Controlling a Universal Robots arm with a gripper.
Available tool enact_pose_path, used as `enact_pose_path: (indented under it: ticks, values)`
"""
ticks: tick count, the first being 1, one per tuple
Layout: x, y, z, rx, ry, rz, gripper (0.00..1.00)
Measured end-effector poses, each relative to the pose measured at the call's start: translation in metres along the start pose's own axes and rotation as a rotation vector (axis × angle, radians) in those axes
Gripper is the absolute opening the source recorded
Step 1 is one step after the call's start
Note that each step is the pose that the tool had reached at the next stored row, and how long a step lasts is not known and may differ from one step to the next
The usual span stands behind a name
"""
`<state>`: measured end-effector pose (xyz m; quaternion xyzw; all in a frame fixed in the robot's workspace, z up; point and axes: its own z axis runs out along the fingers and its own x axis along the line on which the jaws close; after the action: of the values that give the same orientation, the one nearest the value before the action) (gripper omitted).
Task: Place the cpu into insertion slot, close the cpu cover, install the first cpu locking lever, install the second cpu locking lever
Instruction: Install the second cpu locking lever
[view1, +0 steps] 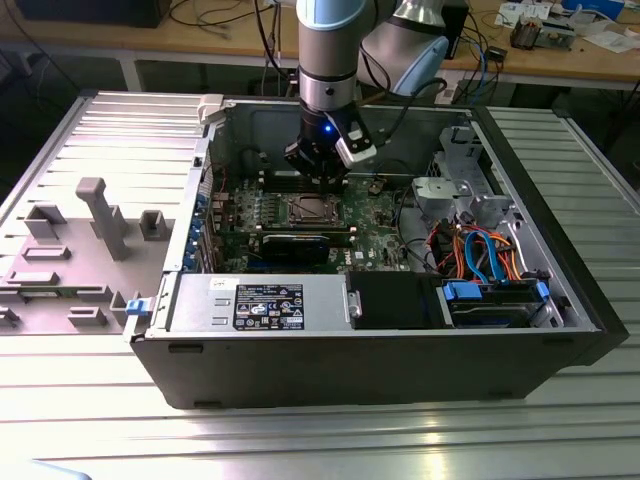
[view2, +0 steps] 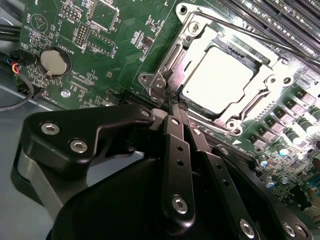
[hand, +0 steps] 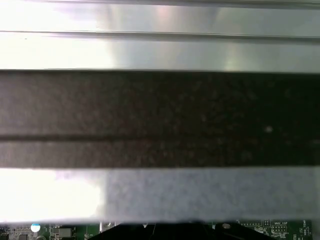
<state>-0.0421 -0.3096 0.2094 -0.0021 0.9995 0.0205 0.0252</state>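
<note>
The cpu (view2: 215, 80) lies flat in the insertion slot (view1: 308, 209) of the green motherboard, its silver top showing. The cpu cover (view2: 197, 37) is folded down around it as a silver frame. A thin locking lever (view2: 240, 32) runs along one edge of the socket. My gripper (view2: 176, 106) is shut, its black fingers (view2: 172, 150) pressed together, with the tips at the socket's corner beside a bent metal lever end (view2: 160, 82). In the exterior view the gripper (view1: 318, 180) hangs inside the open computer case just above the socket.
Memory slots (view2: 280, 20) flank the socket and a coin battery (view2: 54, 60) sits on the board. A black card (view1: 295, 245), power supply (view1: 260, 300), blue drive bay (view1: 495, 300) and coloured cables (view1: 470, 245) crowd the case. A grey fixture plate (view1: 90, 230) lies outside, at the exterior view's left.
</note>
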Motion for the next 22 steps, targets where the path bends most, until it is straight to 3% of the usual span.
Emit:
enact_pose_path:
  ticks: [8,22]
  values:
    - [0.0,-0.0015,-0.0001,0.0,0.0,0.0,0.11]
    - [0.0,-0.0159,-0.0006,0.0007,0.0,0.0,0.11]
